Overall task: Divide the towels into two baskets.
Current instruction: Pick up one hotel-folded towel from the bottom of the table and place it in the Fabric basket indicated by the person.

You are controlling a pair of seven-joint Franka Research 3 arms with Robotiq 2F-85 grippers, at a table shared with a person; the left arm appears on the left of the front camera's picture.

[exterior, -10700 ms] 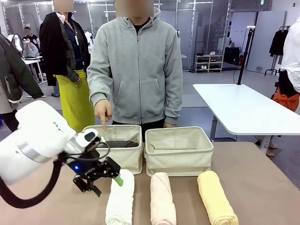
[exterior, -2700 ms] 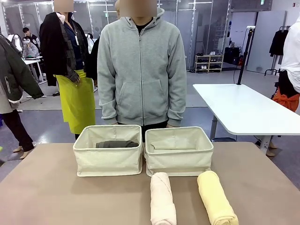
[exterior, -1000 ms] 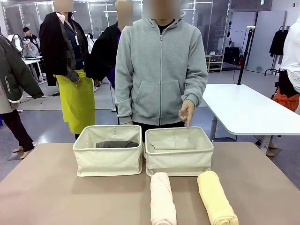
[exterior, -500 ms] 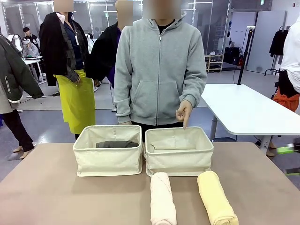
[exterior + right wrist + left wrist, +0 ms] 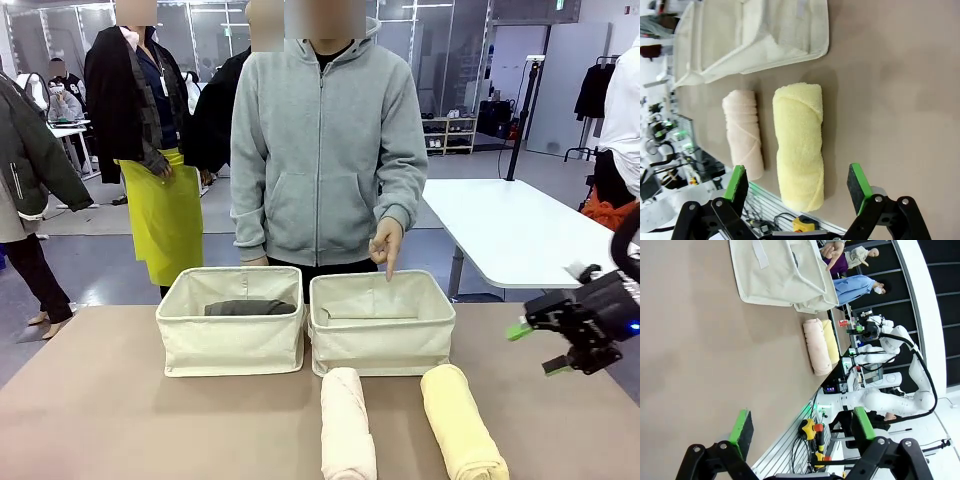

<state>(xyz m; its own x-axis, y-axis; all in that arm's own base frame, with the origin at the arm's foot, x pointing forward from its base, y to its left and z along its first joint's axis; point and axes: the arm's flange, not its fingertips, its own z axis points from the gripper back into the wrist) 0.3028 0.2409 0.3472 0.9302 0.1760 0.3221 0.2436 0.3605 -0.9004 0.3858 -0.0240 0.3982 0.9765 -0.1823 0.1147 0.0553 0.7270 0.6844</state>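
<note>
Two cream baskets stand side by side at the table's far middle, the left basket [image 5: 232, 335] and the right basket [image 5: 380, 340]. A dark grey towel [image 5: 250, 308] lies in the left one. In front of the right basket lie a pale pink towel [image 5: 347, 425] and a yellow towel [image 5: 460, 420]. My right gripper [image 5: 537, 348] hovers open at the right edge, to the right of the yellow towel [image 5: 799, 142], which lies ahead of that gripper [image 5: 797, 182]. My left gripper [image 5: 802, 426] is open over bare table, far from the pink towel [image 5: 815, 347].
A person in a grey hoodie stands behind the baskets, one hand [image 5: 385, 245] pointing a finger down at the right basket's back rim. The brown tabletop [image 5: 110, 400] is bare on the left. Other people and a white table [image 5: 520, 235] stand beyond.
My right arm has come into the front view from the right edge. The person has shifted slightly left, with the pointing hand still over the right basket.
</note>
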